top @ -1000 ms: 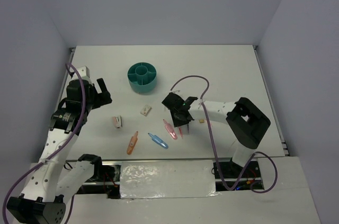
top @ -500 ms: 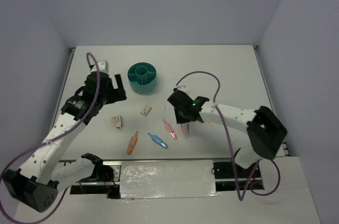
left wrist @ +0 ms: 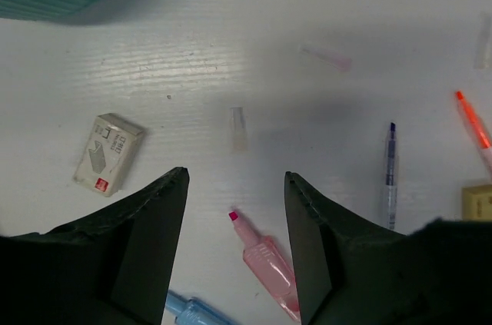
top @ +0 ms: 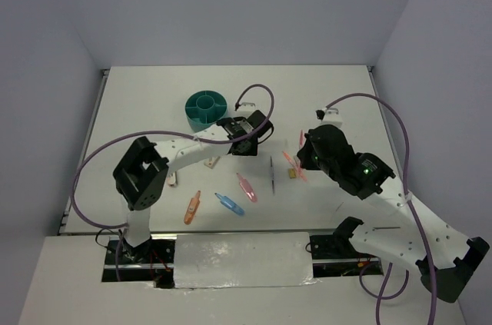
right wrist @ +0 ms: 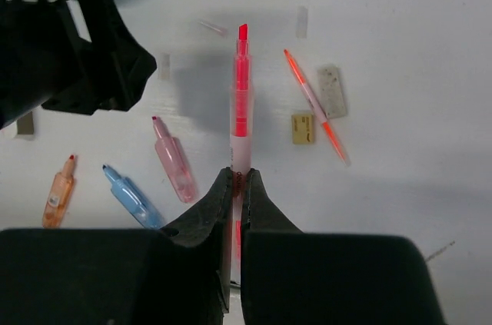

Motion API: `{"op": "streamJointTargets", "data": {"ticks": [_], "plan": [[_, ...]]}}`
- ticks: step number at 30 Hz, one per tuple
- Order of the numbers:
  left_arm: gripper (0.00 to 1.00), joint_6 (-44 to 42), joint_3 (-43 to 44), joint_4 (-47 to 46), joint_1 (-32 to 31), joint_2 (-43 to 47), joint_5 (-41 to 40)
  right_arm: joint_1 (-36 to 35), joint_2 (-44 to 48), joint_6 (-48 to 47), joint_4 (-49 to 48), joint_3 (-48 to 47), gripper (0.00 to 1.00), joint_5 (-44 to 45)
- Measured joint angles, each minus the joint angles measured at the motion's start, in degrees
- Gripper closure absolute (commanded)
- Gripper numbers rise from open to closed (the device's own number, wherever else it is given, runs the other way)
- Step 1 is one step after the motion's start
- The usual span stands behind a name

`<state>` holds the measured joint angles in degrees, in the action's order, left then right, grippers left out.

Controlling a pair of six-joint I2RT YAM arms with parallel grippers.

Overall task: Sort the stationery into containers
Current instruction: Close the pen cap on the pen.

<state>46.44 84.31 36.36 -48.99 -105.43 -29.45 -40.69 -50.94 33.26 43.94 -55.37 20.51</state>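
The teal cup [top: 206, 108] stands at the back left of centre. My right gripper [right wrist: 238, 175] is shut on a pink pen [right wrist: 241, 102], held clear above the table. Beneath it lie a salmon pen [right wrist: 315, 106], a grey eraser [right wrist: 332, 91] and a tan eraser [right wrist: 302, 128]. My left gripper [left wrist: 234, 187] is open and empty, low over the table just right of the cup. A pink marker [left wrist: 265, 260] lies below its fingers, with a blue marker [left wrist: 192, 311], a white eraser box [left wrist: 108, 154] and a grey pen [left wrist: 390, 179] nearby. An orange marker [top: 192, 207] lies nearer the front.
A small clear cap [left wrist: 239, 128] lies ahead of the left fingers. A second small eraser box [top: 171, 178] sits beside the left arm's elbow. The left arm [top: 177, 152] stretches across the table's middle, close to the right gripper [top: 307, 152]. Walls enclose the table on three sides.
The left arm swung from the table's left side to the middle, beside the cup. The right gripper shut on the pink pen, lifted it and drew back to the right.
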Motion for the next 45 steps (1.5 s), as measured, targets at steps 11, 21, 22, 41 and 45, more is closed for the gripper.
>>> {"op": "streamJointTargets", "data": {"ticks": [11,21,22,41,45], "plan": [[0.37,0.31,1.66,-0.26,1.36,-6.67,0.20,0.00,2.80,-0.55,2.80,4.33,1.00,-2.01],[0.37,0.26,1.57,-1.99,3.21,-10.10,2.71,0.00,1.11,-1.18,1.68,5.38,1.00,-3.96],[0.38,0.24,1.57,-2.19,3.21,-10.14,2.91,0.00,1.03,-1.20,1.42,5.57,1.00,-4.20],[0.59,2.01,0.59,-5.95,3.50,-12.98,4.33,-0.31,0.55,-1.18,0.00,6.47,1.00,-6.16],[0.62,3.32,-1.20,-7.56,3.50,-12.04,4.48,-0.33,0.55,-1.18,0.00,6.47,1.00,-6.19]]}}
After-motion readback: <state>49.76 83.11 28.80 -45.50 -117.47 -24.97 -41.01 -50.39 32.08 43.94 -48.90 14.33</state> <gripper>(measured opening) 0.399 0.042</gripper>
